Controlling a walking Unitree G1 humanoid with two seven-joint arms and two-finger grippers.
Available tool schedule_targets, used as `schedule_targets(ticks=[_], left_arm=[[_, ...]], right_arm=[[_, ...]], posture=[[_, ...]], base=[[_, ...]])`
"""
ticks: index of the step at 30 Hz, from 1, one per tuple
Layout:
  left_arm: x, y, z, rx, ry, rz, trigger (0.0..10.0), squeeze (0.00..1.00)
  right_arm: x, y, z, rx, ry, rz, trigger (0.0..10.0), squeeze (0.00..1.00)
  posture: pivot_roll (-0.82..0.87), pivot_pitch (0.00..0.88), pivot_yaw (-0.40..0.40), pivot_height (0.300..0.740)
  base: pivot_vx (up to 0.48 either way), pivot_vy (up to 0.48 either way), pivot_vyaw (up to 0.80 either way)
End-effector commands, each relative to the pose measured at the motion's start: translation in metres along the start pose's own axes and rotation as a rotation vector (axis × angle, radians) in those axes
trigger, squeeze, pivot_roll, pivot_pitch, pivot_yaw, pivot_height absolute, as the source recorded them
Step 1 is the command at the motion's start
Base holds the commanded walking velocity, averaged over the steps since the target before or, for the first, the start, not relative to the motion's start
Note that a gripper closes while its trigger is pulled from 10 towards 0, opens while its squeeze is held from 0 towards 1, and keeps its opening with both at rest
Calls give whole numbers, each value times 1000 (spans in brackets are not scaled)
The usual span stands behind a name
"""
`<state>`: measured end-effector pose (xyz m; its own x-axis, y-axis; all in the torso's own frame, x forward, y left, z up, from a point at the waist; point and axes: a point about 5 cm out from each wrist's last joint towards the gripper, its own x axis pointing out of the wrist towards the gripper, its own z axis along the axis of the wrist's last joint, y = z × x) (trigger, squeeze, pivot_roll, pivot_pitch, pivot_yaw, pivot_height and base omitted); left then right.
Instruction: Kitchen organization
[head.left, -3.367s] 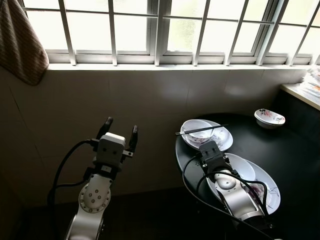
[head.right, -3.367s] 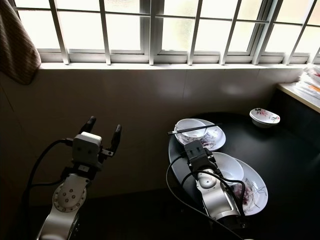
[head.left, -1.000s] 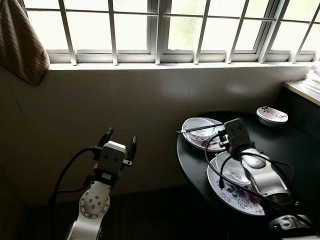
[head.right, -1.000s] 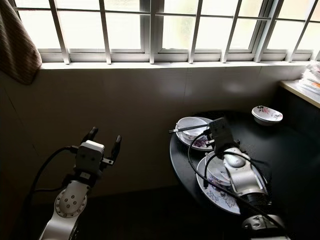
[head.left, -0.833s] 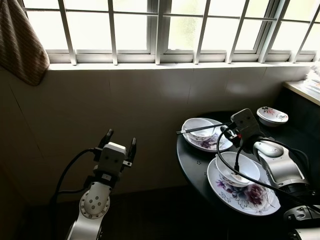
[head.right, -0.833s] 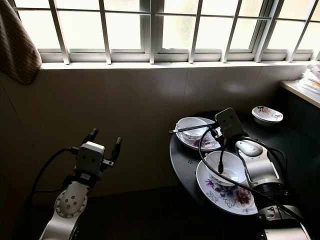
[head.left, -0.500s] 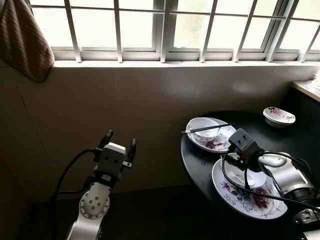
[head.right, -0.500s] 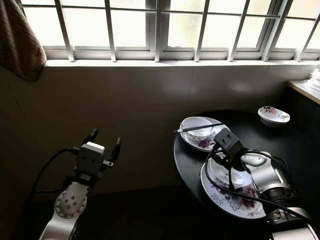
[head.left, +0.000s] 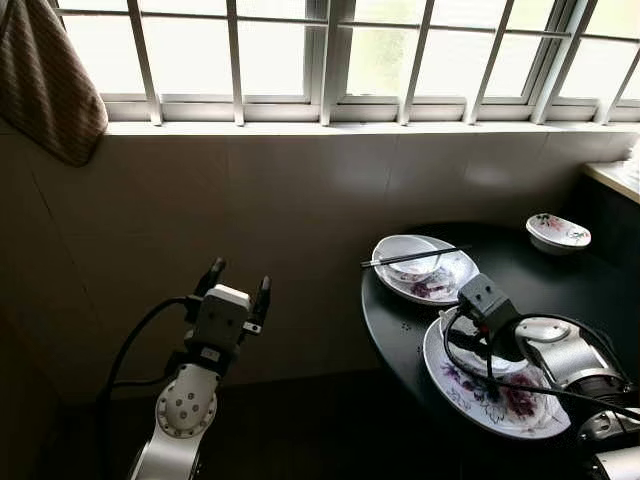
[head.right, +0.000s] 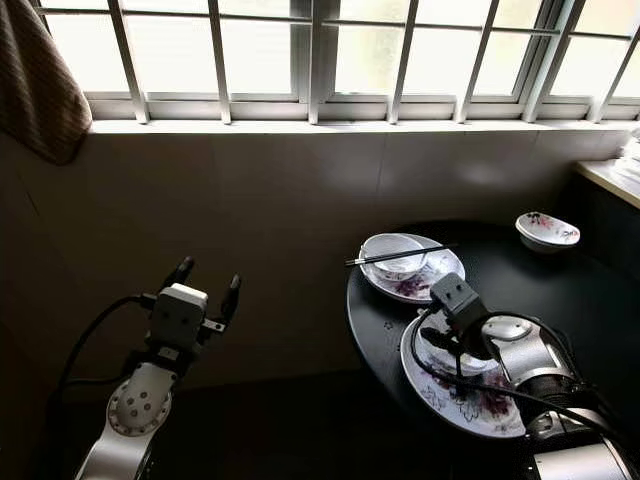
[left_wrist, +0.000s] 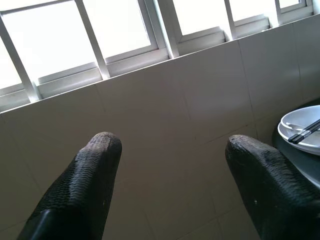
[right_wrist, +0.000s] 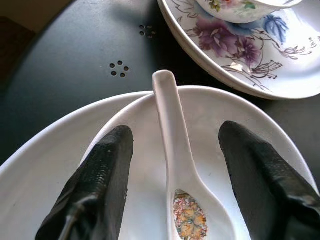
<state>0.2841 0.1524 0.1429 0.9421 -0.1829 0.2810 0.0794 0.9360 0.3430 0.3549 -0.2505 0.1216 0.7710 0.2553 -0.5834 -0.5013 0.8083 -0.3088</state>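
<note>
Your right gripper (right_wrist: 172, 170) hangs low over the near bowl (right_wrist: 240, 130) at the lower right of the head views, fingers (right_wrist: 102, 170) spread wide and grasping nothing. In the right wrist view a white spoon (right_wrist: 177, 165) lies in that bowl between the two fingers, its handle resting on the bowl's rim and pointing toward the far plate (right_wrist: 250, 60), its scoop carrying a small flowered pattern. The bowl sits on a large flowered plate (head.left: 500, 400) near the front edge of the round black worktop (head.left: 400, 320). Just behind it, right of centre in the frame, the far plate holds a second white bowl (head.left: 405, 250) with a pair of dark chopsticks (head.left: 410, 257) laid across its rim. A small flowered dish (head.left: 558, 232) stands well apart at the right, toward the back of the worktop. Your left gripper (head.left: 236, 282) is raised at the lower left of the frame, away from the worktop, facing the tiled wall (head.left: 250, 200) below the barred window (head.left: 330, 50); its fingers (left_wrist: 85, 185) are released and wide apart, holding nothing. A brown cloth (head.left: 45, 80) hangs at the upper left corner of the frame.
</note>
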Motion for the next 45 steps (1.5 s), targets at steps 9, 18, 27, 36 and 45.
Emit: schedule_targets(ticks=[9,18,27,36,45], left_arm=[[2,1,0,10,-4,0,10000,0],[1,0,-2,15,1,-5,10000,0],[1,-1,-4,17,6,-11,10000,0],[1,-1,-6,21,9,-12,10000,0],[-1,-1,-9,25,19,-8,10000,0]], right_arm=[[5,1,-13,13,59,-45,10000,0],[9,9,-36,179,102,-57,10000,0],[10,20,-57,306,124,-28,0,0],[11,17,-49,331,67,-66,0,0],[15,6,-1,192,-127,-266,0,0]], posture=[[34,0,-65,736],[31,0,-64,736],[25,0,-64,736],[24,0,-64,736],[22,0,-64,736]], base=[[0,0,0],[0,0,0],[0,0,0],[0,0,0],[0,0,0]])
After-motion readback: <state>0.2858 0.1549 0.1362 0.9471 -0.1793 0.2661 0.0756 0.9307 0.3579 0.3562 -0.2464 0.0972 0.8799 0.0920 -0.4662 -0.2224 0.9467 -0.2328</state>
